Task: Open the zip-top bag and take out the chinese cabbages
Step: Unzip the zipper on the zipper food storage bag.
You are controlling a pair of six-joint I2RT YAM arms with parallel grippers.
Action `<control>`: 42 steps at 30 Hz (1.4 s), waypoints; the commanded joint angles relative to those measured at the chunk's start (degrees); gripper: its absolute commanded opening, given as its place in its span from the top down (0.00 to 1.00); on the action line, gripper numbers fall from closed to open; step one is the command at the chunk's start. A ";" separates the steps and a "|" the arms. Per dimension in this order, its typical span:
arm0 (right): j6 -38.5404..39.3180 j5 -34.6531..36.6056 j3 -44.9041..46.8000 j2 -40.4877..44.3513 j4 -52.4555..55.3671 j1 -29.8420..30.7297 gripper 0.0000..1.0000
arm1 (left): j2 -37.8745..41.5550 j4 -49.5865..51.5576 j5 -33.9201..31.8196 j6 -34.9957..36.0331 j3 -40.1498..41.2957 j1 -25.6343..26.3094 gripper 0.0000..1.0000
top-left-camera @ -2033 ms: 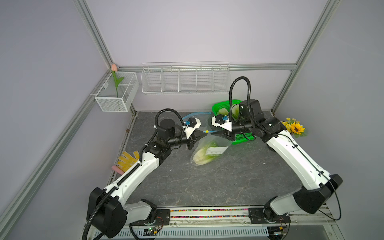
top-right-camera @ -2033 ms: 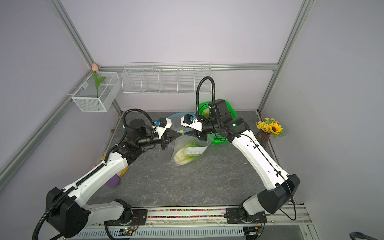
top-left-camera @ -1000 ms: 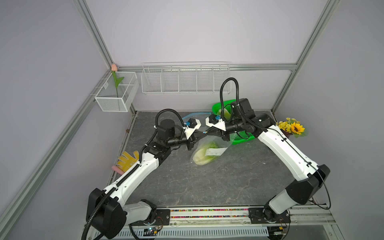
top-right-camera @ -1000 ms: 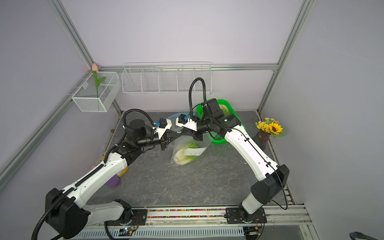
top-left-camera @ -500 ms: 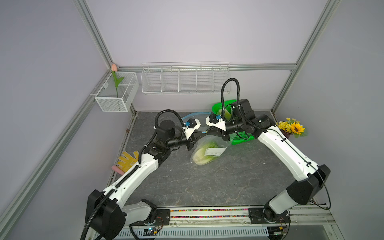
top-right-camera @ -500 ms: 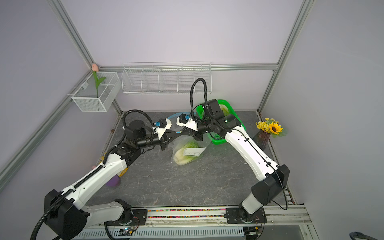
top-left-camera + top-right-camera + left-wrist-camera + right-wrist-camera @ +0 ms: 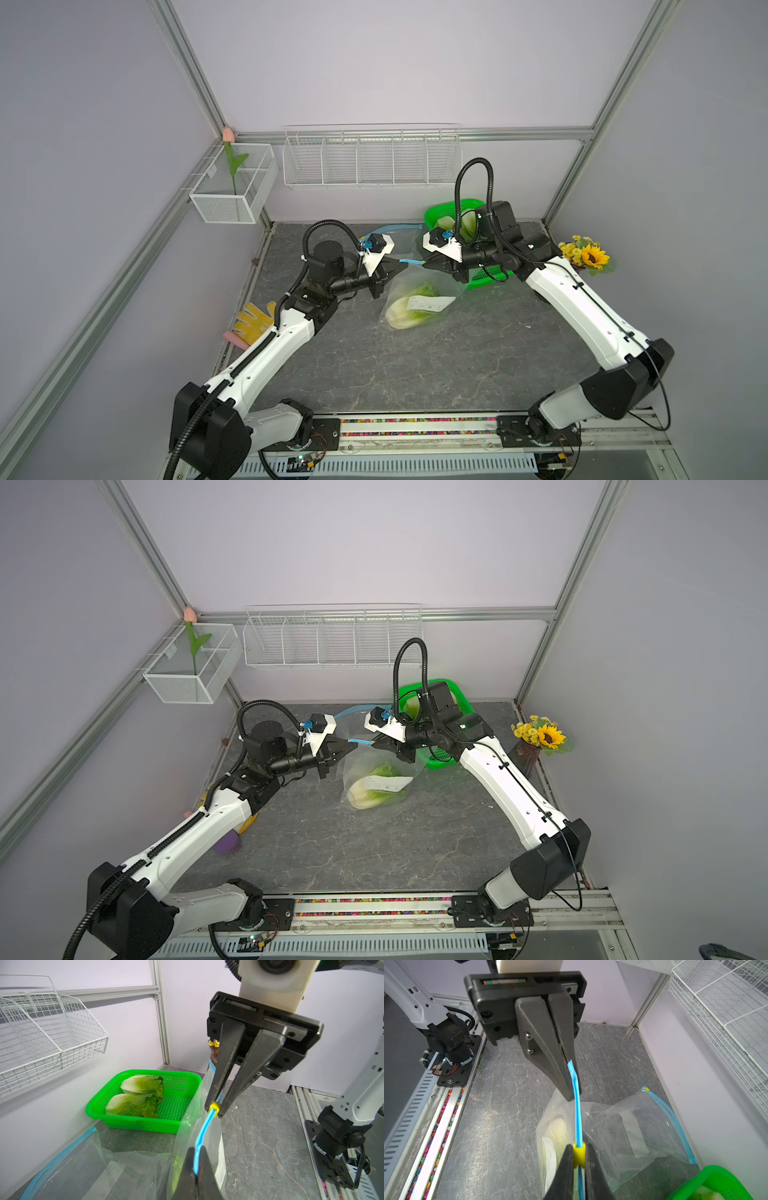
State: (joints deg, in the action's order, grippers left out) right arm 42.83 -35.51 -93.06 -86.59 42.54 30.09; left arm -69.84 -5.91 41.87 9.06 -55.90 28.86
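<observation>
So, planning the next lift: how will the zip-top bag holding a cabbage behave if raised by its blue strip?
Probably floppy: the zip-top bag is thin clear film, creased and sagging below its blue strip. Likely bottom-heavy, since the chinese cabbage lies at its low end. Its glossy film may slip.

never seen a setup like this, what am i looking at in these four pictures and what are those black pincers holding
Two white robot arms stand at a grey table. Two pictures look down from two overhead cameras; the other two come from cameras on the arms' wrists. Each arm ends in a black pincer, a gripper. The left gripper pinches the blue seal of a zip-top bag; the right gripper is shut on its yellow slider. One chinese cabbage shows inside that bag. Two more cabbages sit in the green basket. An empty bag lies nearer the back wall.
</observation>
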 commanded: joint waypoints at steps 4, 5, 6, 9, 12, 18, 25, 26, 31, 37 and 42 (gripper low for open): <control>-0.46 1.57 2.25 3.33 0.92 -2.09 0.88 | 2.99 -0.06 -3.21 -0.29 1.82 -1.35 1.00; -0.47 1.57 2.30 3.43 0.96 -2.23 0.88 | 3.32 -0.26 -3.65 -0.31 2.08 -1.32 1.00; -0.46 1.58 2.48 3.42 1.01 -2.44 0.88 | 3.53 -0.33 -4.08 -0.34 2.40 -1.41 1.00; -0.46 1.56 2.79 3.49 1.08 -2.97 0.88 | 3.84 -0.33 -4.68 -0.30 2.46 -1.68 1.00; -0.51 1.61 3.13 3.55 1.14 -3.40 0.88 | 3.72 -0.42 -5.10 -0.29 2.25 -2.14 1.00; -0.70 1.83 4.52 4.84 0.97 -3.89 0.88 | 4.09 -0.46 -6.55 -0.35 2.45 -2.49 1.00; -0.64 2.38 6.65 6.68 0.68 -4.72 0.87 | 5.05 0.20 -8.71 0.51 3.03 -2.67 1.00; -0.61 2.37 7.06 6.95 0.38 -4.86 0.87 | 5.16 0.23 -8.97 0.61 3.15 -2.66 1.00; -0.60 2.09 7.71 6.97 -0.13 -5.96 0.87 | 5.48 0.90 -9.78 0.82 3.43 -3.11 1.00; -0.41 1.89 8.05 7.14 0.19 -6.74 0.88 | 6.11 1.17 -11.59 1.04 3.64 -3.36 1.00; -0.47 2.22 8.78 8.14 0.52 -8.10 0.87 | 6.89 1.10 -15.31 -0.07 4.01 -3.98 1.00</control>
State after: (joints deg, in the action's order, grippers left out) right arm 42.39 -34.11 -85.47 -80.77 42.09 23.40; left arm -64.47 -4.91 31.38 9.26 -52.47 26.28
